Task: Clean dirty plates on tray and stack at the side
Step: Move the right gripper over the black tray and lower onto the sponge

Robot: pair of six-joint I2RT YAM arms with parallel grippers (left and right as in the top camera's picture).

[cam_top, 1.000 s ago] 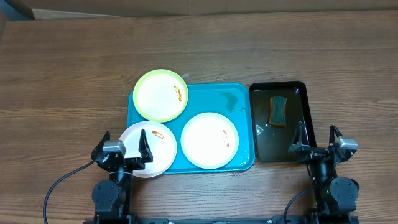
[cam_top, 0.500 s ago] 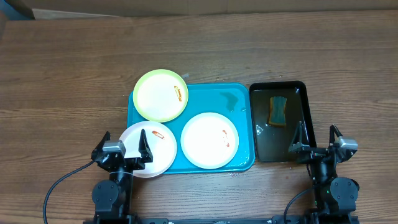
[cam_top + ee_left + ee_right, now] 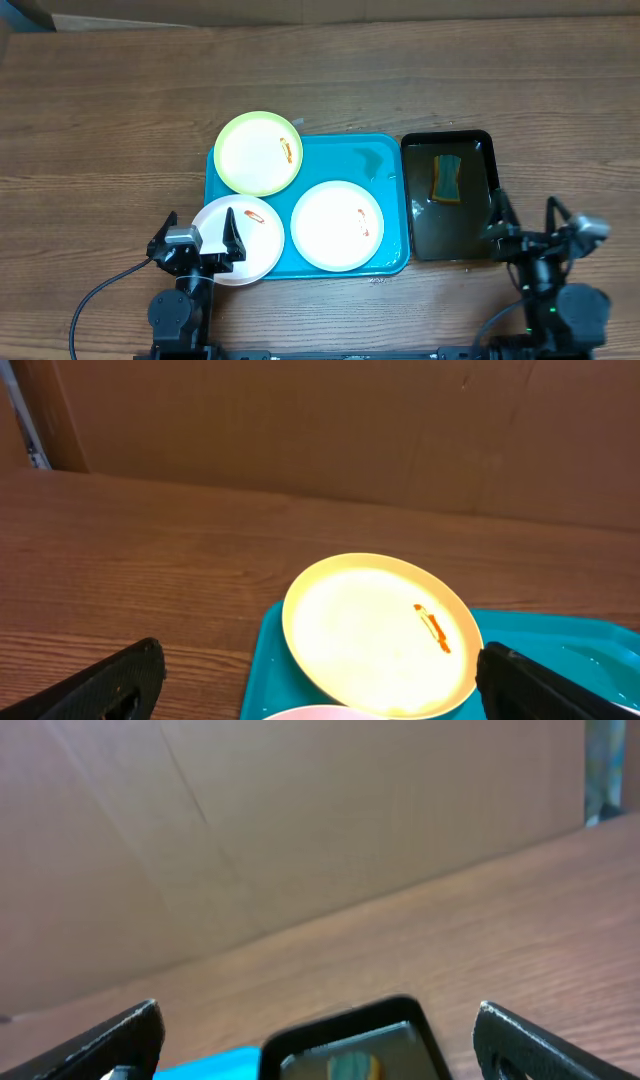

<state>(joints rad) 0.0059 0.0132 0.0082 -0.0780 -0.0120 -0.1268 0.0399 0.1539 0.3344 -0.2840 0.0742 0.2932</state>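
Overhead, nothing is getting cleaned yet: green plate, left white plate and middle white plate are sitting smeared on the tray, none stacked aside, sponge is lying in the black tray, left gripper and right gripper are hanging spread and empty; left wrist is showing the green plate's smear between wide jaws; right wrist is showing wide jaws too, sponge ahead untouched.

The wood-grain counter carries the turquoise tray and, just beside it on its right, a black tray. One white plate seems to overhang the tray's edge onto the wood.
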